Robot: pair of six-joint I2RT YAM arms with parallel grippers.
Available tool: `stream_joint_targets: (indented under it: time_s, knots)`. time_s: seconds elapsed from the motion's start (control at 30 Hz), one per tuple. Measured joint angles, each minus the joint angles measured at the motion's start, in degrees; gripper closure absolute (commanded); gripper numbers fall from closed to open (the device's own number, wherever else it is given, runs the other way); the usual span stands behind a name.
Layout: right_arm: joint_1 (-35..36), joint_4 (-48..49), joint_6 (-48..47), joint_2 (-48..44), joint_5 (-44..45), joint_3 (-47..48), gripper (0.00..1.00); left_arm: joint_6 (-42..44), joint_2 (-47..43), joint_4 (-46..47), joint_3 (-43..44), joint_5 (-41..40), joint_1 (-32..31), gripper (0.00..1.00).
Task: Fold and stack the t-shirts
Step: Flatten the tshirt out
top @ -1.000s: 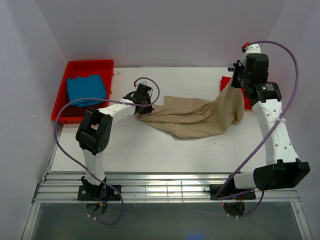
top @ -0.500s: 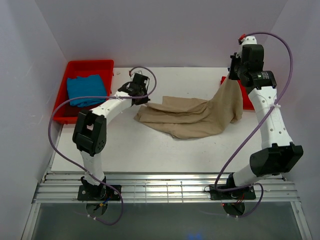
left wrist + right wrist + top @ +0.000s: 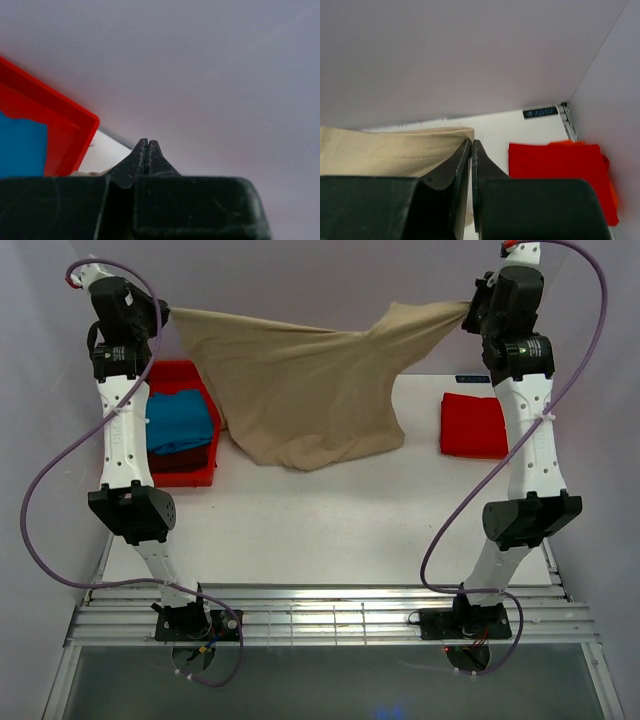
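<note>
The tan-beige t-shirt (image 3: 300, 390) hangs spread in the air between both raised arms, its lower edge drooping to the table. My left gripper (image 3: 165, 312) is shut on its left corner; in the left wrist view the jaws (image 3: 146, 141) press together and the cloth is almost hidden. My right gripper (image 3: 470, 312) is shut on the right corner, where the hemmed tan t-shirt edge (image 3: 385, 155) runs left from the closed gripper (image 3: 471, 142). The bright red t-shirt (image 3: 473, 425) (image 3: 555, 170) lies folded at the right. The blue t-shirt (image 3: 180, 425) (image 3: 20, 150) lies in the tray.
A red plastic tray (image 3: 190, 478) (image 3: 65, 135) stands at the table's left edge, under the left arm. White walls close in the back and both sides. A small dark label (image 3: 540, 112) sits at the far right corner of the table.
Both arms rose high and apart. The left gripper closed on the tan shirt's left edge and lifted it, so the shirt went from lying crumpled on the table to hanging stretched between the grippers.
</note>
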Motion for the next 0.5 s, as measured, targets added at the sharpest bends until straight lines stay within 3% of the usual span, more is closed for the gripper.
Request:
stream_joint_targets:
  time_s: [0.27, 0.5]
  knots:
    - [-0.3, 14.0, -3.2, -9.4, 0.9, -7.8, 0.92, -2.0, -5.4, 6.7, -7.3, 11.6, 3.3, 1.00]
    - [-0.4, 15.5, -4.3, -13.8, -0.5, -10.7, 0.92, -1.4, -11.4, 7.8, -14.9, 17.6, 4.2, 1.00]
